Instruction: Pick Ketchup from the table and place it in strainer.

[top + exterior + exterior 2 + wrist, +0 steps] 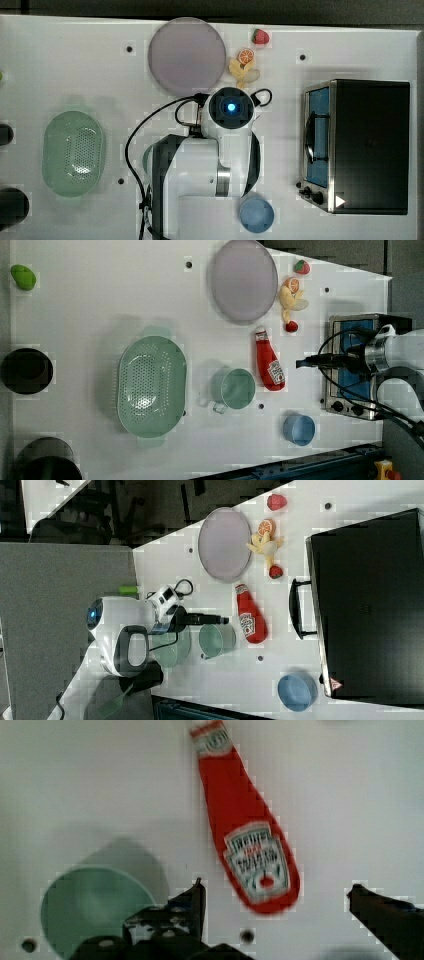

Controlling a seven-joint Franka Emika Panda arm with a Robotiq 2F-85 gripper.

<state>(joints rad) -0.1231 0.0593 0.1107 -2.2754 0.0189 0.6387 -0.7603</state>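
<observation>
The Ketchup (269, 362) is a red squeeze bottle with a white-and-dark label, lying flat on the white table (100, 305) between the lilac plate and the teal cup. It also shows in the right view (250, 616). In the wrist view the Ketchup (245, 820) lies just ahead of my gripper (277, 892), its wide base between the two dark fingers (192, 902). The gripper is open, holds nothing and hangs above the table (300, 362). The strainer (150, 385), a pale mint-green oval basket with a perforated bottom, stands at the top view's left (73, 152).
A teal cup (235, 387) stands between strainer and Ketchup. A lilac plate (187, 55), a strawberry (260, 36) and fruit pieces (243, 65) lie beyond. A blue cup (256, 214) and a toaster oven (360, 145) are at the top view's right. Black cups (26, 370) line the left view's left edge.
</observation>
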